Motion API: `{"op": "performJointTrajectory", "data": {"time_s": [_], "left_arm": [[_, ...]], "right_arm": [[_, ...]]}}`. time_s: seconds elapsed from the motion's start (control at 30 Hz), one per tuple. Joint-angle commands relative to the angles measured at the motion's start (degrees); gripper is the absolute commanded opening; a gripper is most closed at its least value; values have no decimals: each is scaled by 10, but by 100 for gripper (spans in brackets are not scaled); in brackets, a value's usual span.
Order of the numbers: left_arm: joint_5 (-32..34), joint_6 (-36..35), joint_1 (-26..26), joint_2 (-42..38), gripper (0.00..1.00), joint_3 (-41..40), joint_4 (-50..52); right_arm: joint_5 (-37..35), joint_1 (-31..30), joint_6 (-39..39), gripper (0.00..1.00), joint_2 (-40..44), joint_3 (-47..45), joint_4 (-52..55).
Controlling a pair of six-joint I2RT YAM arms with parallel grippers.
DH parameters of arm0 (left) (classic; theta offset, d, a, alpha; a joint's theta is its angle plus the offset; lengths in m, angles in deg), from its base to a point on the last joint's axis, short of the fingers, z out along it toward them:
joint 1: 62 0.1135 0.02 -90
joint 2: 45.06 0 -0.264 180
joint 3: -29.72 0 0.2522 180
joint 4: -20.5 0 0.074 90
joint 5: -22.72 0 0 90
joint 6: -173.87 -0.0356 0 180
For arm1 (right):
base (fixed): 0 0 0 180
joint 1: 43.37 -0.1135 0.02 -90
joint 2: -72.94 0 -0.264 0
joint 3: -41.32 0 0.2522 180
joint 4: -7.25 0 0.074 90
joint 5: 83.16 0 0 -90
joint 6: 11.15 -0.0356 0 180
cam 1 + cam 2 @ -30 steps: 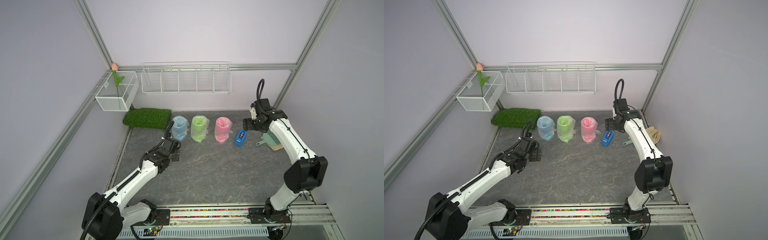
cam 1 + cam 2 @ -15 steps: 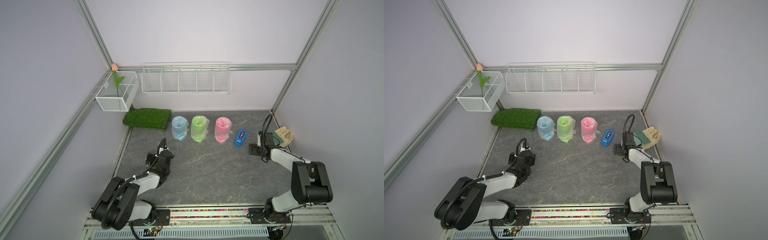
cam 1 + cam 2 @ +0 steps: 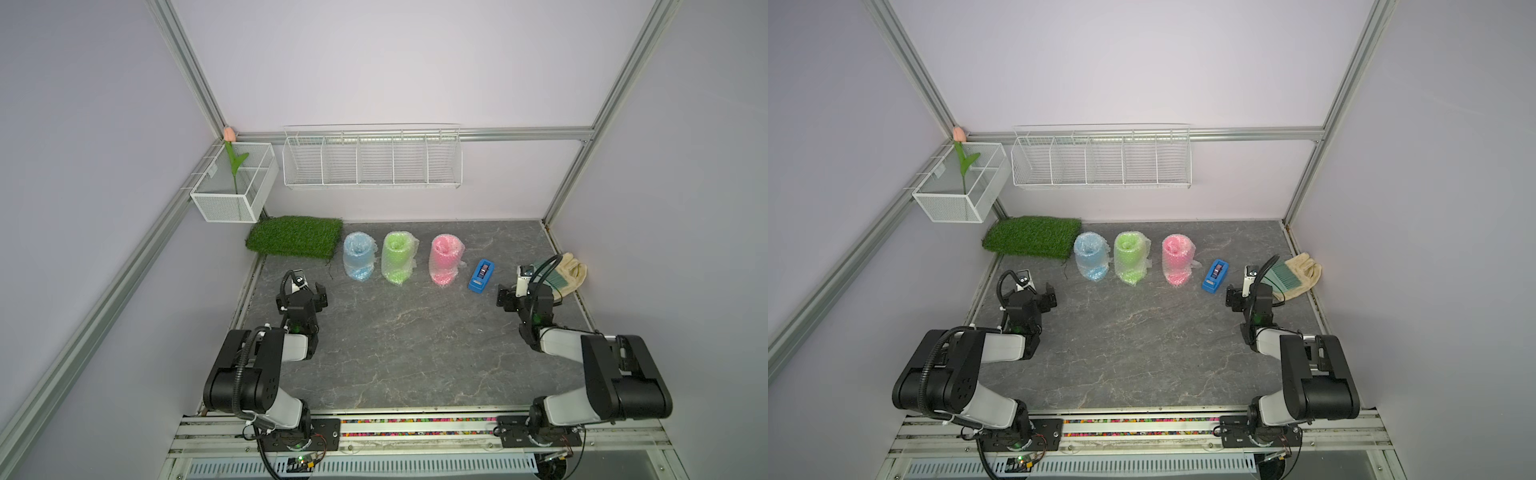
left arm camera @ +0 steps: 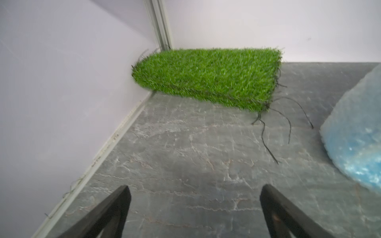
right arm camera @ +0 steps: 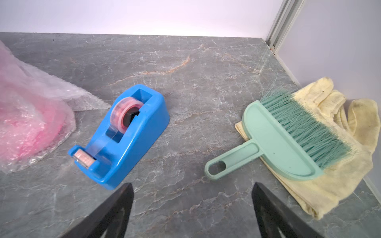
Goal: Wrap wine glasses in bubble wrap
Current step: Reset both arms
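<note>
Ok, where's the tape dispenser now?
In both top views the tape dispenser sits right of centre on the table, between the pink wrapped glass and the brush.

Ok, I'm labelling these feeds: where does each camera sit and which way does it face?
Top views: high above the robot's base, looking down toward the back wall; both arms show.
Left wrist: on the left arm, facing the grass mat in the corner; left gripper tips show, open.
Right wrist: on the right arm, facing the tape dispenser and brush; right gripper tips show, open.
Shared: the wrapped blue goblet appears in left wrist and both top views.
</note>
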Motion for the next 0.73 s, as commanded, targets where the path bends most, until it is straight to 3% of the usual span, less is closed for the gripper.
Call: {"op": "performJointTrajectory", "data": {"time_s": [0.0,0.07,0.7], "left_arm": [[-67,26,15,-2,100,27,-5],[-67,20,15,10,99,13,-48],[-68,19,12,8,99,12,-49]], "right_arm": [[8,1,16,90,-35,-17,-110],[12,6,13,89,-35,-19,-111],[6,4,15,88,-30,-26,-118]]}}
